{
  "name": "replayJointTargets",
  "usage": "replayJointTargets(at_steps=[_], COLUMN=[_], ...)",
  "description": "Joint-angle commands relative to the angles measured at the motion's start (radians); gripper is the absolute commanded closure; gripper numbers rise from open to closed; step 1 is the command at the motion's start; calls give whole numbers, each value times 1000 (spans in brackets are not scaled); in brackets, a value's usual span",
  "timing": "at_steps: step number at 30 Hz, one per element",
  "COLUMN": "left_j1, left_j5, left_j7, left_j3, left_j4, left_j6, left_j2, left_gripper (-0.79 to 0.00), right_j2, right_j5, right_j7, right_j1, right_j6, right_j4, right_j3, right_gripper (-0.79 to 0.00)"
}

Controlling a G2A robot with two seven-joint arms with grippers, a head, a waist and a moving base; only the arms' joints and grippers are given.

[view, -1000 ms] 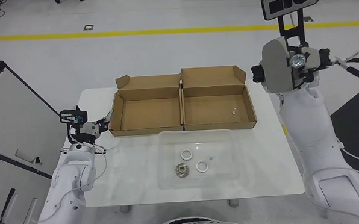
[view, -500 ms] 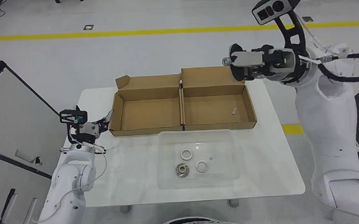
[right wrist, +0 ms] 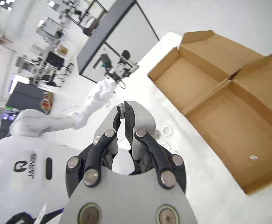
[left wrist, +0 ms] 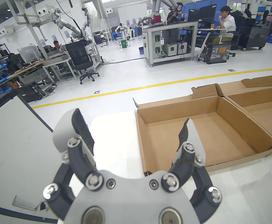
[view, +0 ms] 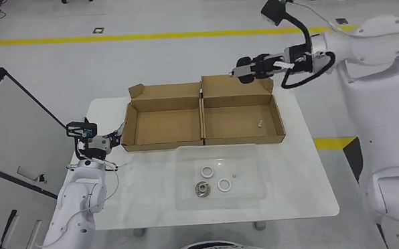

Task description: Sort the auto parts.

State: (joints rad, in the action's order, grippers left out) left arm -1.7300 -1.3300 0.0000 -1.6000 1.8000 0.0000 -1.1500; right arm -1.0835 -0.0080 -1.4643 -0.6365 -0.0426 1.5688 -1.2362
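Top view, right pincer [view: 237,72]: hung above the far wall of the right box [view: 233,123], with its arm stretched in from the right side.
Top view, left pincer [view: 114,137]: held well above the left side of the tabletop [view: 142,194], just beside the outer wall of the left box [view: 165,126].
Top view, boxes: two open cardboard boxes stood side by side and touching on the far half of the tabletop. A small pale part [view: 260,122] lay on the right box's floor.
Top view, tray [view: 252,189]: clear, set on the near side of the boxes. It held two white rings [view: 207,171], a metal part [view: 202,189] and a tiny speck too small to identify.
Left wrist view, left pincer: fingers spread wide, nothing between them. The left box lay just ahead, with the right box's corner behind it.
Right wrist view, right pincer: fingers almost closed, tips pinching a small threaded bolt [right wrist: 121,110].
Right wrist view, bolt: gripped at the very tips, clear of any surface. Both boxes and the rings lay below and to one side.
Right wrist view, pale part: lay on the right box's floor, well apart from the bolt.
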Motion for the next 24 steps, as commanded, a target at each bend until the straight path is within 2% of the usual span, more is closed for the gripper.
replayJointTargets(at_steps=[1,7,14,24], left_j1=[0,0,0,0], left_j5=[0,0,0,0], left_j7=[0,0,0,0], left_j3=[0,0,0,0], left_j4=[0,0,0,0], left_j6=[0,0,0,0], left_j2=[0,0,0,0], left_gripper=[-785,-785,-785,-785], right_j2=[-2,-12,-34,-73], right_j5=[-71,-297,-407,-583], right_j7=[0,14,52,156], right_j1=[33,114,148,142], right_j6=[16,65,80,62], right_j4=[-40,-162,-297,-438], right_j3=[43,187,314,477], right_gripper=[0,0,0,0])
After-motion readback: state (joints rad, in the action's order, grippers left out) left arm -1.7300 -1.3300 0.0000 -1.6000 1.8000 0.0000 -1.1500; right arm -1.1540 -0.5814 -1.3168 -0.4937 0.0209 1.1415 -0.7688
